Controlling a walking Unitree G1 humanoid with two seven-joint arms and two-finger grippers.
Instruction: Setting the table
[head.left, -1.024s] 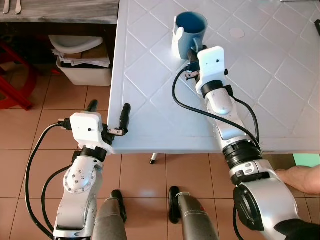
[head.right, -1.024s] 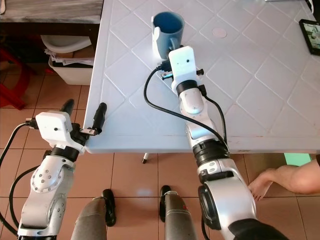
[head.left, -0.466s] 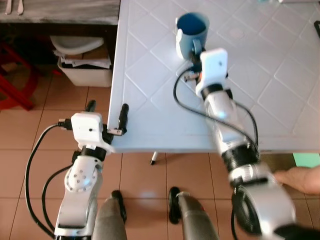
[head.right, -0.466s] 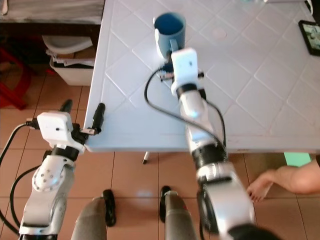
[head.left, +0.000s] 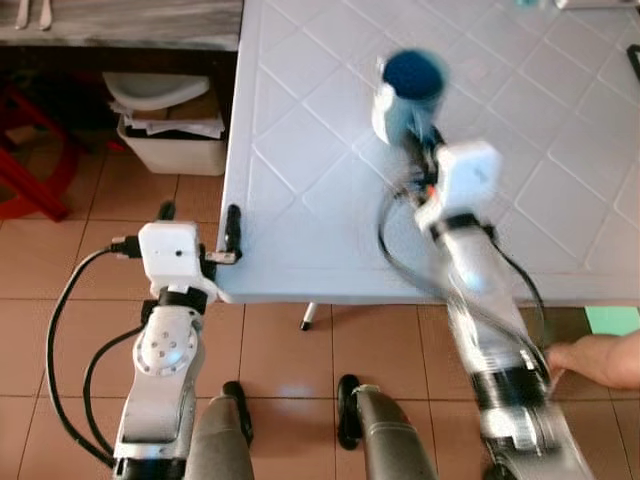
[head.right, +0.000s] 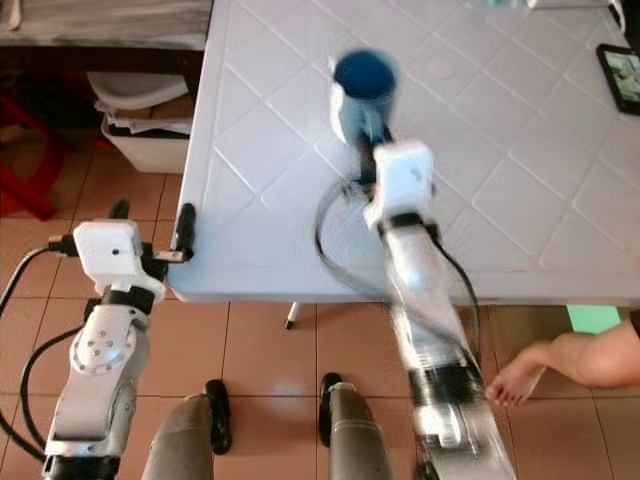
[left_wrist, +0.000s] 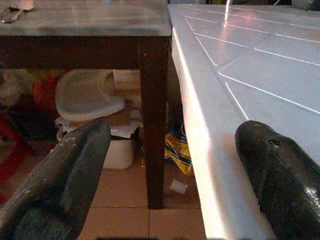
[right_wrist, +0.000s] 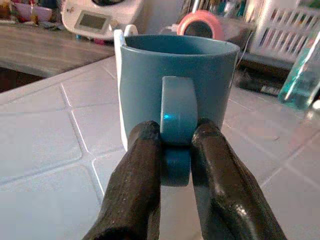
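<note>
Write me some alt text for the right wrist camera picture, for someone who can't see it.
The right hand has its two black fingers shut on the handle of an upright blue mug that is held just above a white table. Behind it are a white kitchen appliance and a white basket, blurred.

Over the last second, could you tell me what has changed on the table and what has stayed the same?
The right gripper, shut on the handle of the blue mug, has carried the mug toward the robot's right across the white table; arm and mug blur with motion. The left gripper has shifted slightly left, its fingers open astride the table's corner edge. The bin under the dark side table has stayed put.
</note>
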